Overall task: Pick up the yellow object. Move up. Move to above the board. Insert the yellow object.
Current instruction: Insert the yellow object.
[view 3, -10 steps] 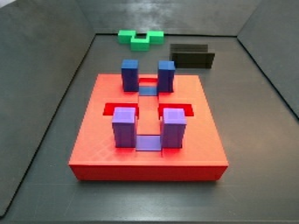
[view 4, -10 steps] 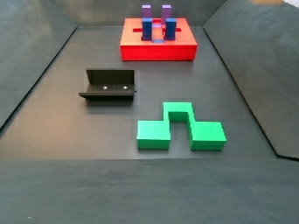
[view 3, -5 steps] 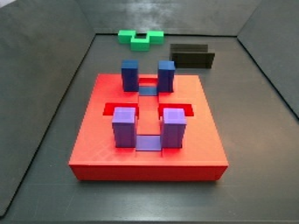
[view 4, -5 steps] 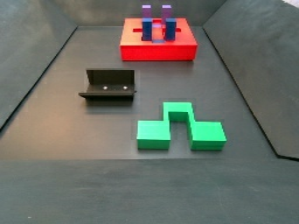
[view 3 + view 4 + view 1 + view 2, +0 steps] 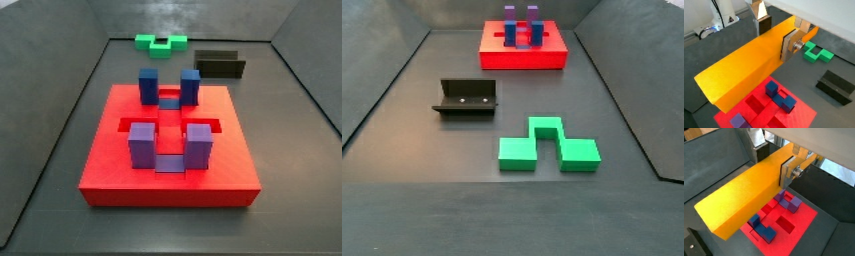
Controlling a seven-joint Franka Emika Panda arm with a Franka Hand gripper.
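Observation:
In both wrist views my gripper is shut on the yellow object, a long yellow-orange bar gripped across its width near one end. The bar hangs high above the board, a red slab with blue-purple posts. Both side views show the board with its pairs of posts and open recesses. Neither the gripper nor the bar appears in those side views.
A green notched block lies on the dark floor apart from the board. The fixture stands between the block and the board. Sloped grey walls enclose the floor.

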